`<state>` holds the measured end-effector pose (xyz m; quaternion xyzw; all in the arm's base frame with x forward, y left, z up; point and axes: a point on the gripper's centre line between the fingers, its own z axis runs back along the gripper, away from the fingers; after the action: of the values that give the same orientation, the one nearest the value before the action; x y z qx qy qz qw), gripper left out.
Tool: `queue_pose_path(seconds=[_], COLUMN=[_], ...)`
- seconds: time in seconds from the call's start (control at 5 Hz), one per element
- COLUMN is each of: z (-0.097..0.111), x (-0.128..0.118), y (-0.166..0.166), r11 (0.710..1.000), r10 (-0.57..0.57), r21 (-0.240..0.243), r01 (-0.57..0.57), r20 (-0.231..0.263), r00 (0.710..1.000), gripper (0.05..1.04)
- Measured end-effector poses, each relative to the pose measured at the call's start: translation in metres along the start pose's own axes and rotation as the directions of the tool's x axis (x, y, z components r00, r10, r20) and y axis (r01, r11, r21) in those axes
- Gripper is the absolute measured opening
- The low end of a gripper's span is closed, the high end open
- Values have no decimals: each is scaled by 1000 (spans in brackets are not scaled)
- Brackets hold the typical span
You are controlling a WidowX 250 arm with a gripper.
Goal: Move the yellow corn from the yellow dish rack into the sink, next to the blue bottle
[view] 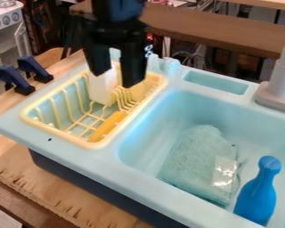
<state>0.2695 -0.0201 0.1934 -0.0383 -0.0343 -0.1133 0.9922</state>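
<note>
My gripper [115, 76] hangs over the back part of the yellow dish rack [29, 116], its two black fingers spread apart. Just below and behind the left finger stands a white block-like object [101, 89] in the rack; whether a finger touches it I cannot tell. An orange-yellow long object [108, 126] lies at the rack's front right. In the sink basin [146, 141], a pale green cloth [192, 153] lies spread with a shiny clear-white patch on it. A blue bottle-shaped object [257, 193] rests to its right.
The grey faucet [278, 84] rises at the right edge beside a shallow recess [216, 83] in the sink's rim. Dark blue clamps [14, 80] sit on the wooden table [61, 189] at the left. A brown wooden shelf [228, 33] crosses behind the sink.
</note>
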Motion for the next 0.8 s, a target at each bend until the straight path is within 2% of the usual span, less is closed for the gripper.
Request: queue_pose_path(seconds=[0.2,0.4,0.6,0.8], z=[1,-5,-25,-36], x=[-3,-7,-17,-27], y=[13,22,30,39], r11=[1000,999,998,995], r10=[14,34,68,99], r21=[25,28,17,-3], r01=[-14,-33,-67,-100], r20=[-8,-31,-93,-109], r00=[1000,999,993,989], gripper=[1006,1006,1006,1006])
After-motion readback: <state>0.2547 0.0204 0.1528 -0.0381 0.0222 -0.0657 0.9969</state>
